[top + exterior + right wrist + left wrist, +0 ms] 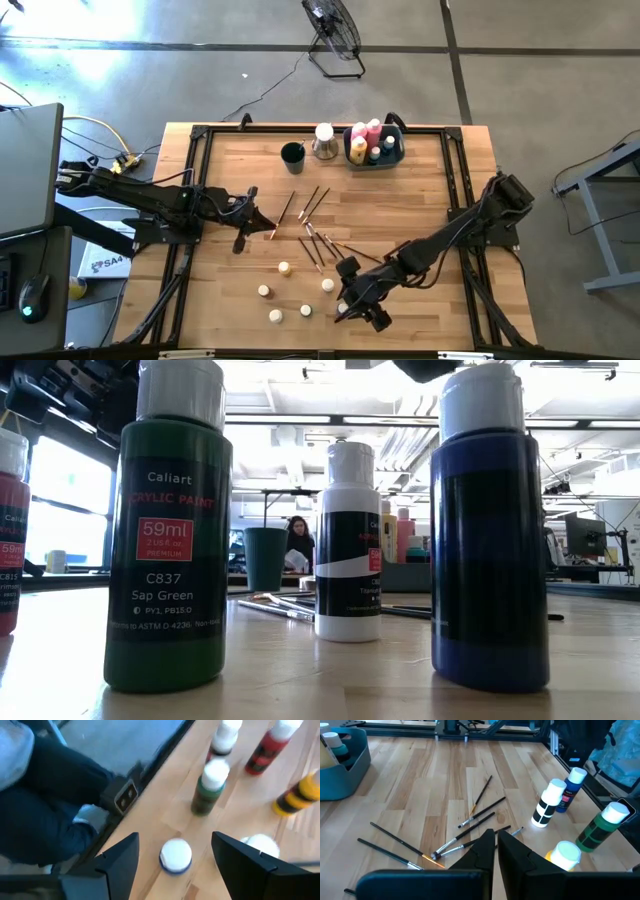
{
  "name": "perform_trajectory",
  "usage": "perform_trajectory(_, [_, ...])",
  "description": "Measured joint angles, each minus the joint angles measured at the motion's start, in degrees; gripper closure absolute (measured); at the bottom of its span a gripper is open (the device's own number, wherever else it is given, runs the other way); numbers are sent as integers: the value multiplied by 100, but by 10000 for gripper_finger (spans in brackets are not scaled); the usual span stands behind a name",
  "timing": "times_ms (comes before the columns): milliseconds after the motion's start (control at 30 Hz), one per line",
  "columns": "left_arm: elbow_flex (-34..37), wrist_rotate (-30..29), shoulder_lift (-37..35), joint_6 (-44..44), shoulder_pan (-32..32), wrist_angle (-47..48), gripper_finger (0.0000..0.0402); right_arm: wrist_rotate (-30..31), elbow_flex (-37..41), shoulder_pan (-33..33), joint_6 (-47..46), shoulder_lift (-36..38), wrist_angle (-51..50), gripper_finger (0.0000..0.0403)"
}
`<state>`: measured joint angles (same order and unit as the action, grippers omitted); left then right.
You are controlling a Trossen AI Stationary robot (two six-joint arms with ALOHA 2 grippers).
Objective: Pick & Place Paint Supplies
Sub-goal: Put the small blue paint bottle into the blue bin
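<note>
**While Right Pincer Hangs Wide Over a Bottle Cap, Left Arm Waits by the Brushes**

As the sorting of paint supplies stands, the right pincer (175,839) is spread wide and holds nothing. A white-capped blue bottle (175,856) stands upright between its two fingers, touching neither. The bottle's long axis runs straight up, so a plain squeeze looks like the next call.

Six loose bottles stand on the table (420,200), all close to this pincer. They are the blue one, a green (207,792), a white (222,740), a red (265,752), a yellow (299,797), and a second red.

The bin (395,157) lies well apart, across the table, with several bottles already inside.

The left pincer (496,834) is pinched shut and empty, and it is the nearer one to the brushes (481,815). At least six of these lie flat and fanned just ahead of it.
</note>
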<state>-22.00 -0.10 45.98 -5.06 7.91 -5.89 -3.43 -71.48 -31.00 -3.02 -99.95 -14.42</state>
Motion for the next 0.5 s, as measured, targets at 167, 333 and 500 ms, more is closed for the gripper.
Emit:
perform_trajectory(167, [2,0,0,0,0,5,382,-55,7,-2,-7,-350,40,160])
perform_trajectory(333, [4,2,0,-86,1,14,382,37,4,-2,-16,-432,34,160])
perform_trajectory(500, [4,4,1,-127,0,35,382,17,8,53,-16,-451,6,160])
